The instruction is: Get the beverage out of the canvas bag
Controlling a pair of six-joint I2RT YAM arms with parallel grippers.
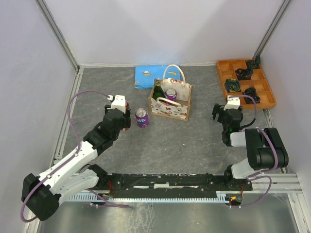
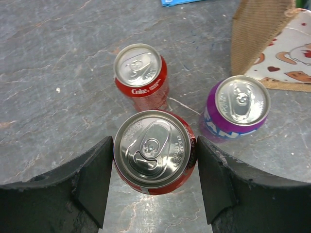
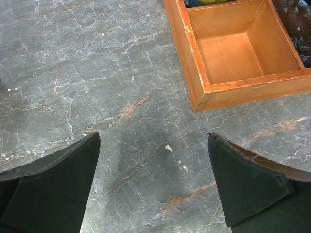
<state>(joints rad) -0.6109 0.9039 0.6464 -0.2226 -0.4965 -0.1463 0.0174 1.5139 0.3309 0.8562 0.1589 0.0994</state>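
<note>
The canvas bag (image 1: 178, 110) stands at the table's middle back; its corner (image 2: 286, 43) shows in the left wrist view. A green bottle (image 1: 158, 91) and a purple can (image 1: 171, 93) stand inside it. My left gripper (image 1: 126, 113) (image 2: 154, 160) is left of the bag, shut on a red can (image 2: 154, 150) seen from above, with a finger at each side of it. Just beyond it on the table stand a second red Coke can (image 2: 141, 73) and a purple can (image 2: 240, 107) (image 1: 141, 117). My right gripper (image 1: 217, 113) (image 3: 153, 141) hangs open over bare table.
An orange compartment tray (image 1: 221, 73) (image 3: 194, 73) holding several dark objects sits at the back right, close to the right gripper. A flat blue rectangle (image 1: 146, 77) lies behind the bag. White walls enclose the table on three sides.
</note>
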